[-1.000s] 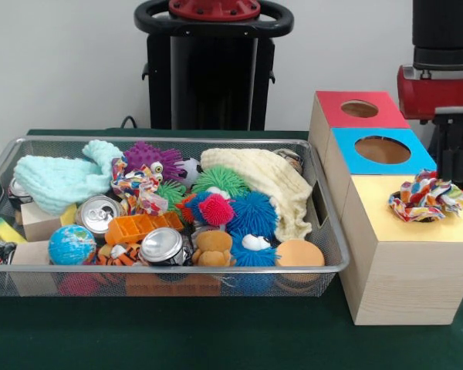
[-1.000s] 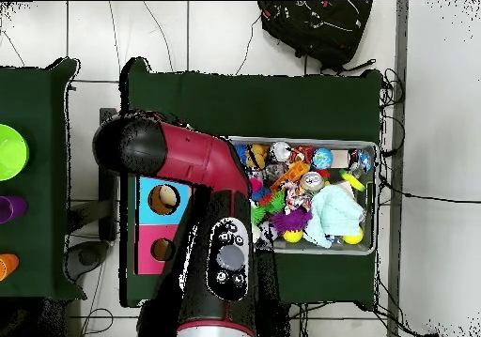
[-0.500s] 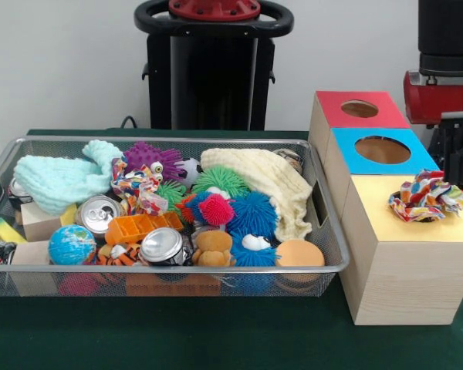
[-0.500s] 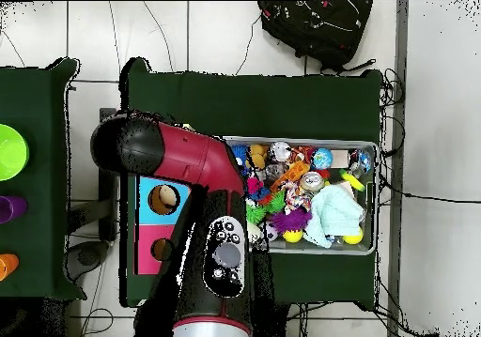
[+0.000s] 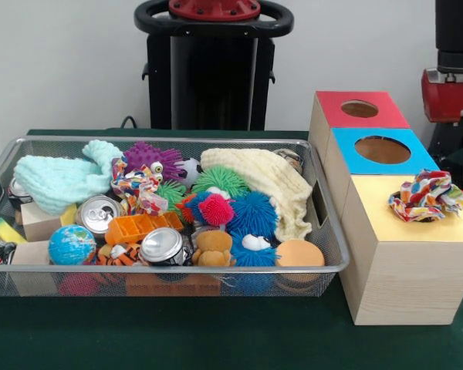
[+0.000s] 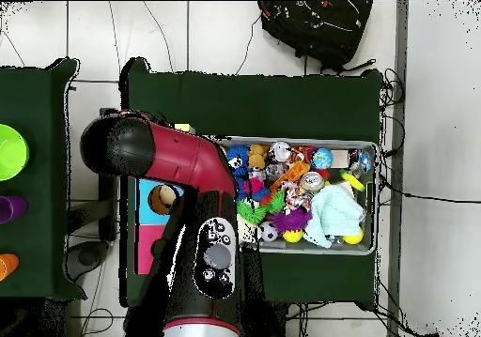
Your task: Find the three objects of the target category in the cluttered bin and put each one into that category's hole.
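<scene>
On top of the yellow-topped wooden box (image 5: 405, 247), a multicoloured knotted rope toy (image 5: 427, 195) sits bunched over the hole, not dropped through. End effector is empty; whether it is open or closed cannot be determined. Risk: the toy stays lodged, blocking later deposits.

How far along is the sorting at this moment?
One colourful knotted rope toy sits at the yellow-topped box's hole, not clearly dropped in. Nothing visibly in hand: the arm is over the boxes, and whether its tool is open or closed cannot be determined. Left: a similar rope toy in the wire bin; any third isn't clearly visible.
</scene>
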`<state>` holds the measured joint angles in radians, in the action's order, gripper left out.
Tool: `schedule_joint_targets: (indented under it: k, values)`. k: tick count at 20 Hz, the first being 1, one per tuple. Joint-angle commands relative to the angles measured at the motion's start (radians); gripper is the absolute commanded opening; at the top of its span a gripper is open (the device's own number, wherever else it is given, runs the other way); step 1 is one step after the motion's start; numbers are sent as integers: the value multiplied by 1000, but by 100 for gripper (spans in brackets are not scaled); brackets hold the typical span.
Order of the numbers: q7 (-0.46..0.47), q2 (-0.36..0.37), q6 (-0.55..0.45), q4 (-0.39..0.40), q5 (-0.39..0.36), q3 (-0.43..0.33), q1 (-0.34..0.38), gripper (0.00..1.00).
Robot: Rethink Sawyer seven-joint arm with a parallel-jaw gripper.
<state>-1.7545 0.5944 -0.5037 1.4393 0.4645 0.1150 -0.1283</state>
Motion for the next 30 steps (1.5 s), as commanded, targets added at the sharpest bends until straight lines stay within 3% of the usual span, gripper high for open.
schedule_joint_targets:
  k: [1, 16, 30]
  values:
    - [-271, -43, 49, 90, 47, -69, -9, 0]
    - [-205, -155, 149, 7, 44, -86, 22, 0]
    - [-182, -152, 156, 2, 40, -94, 31, 0]
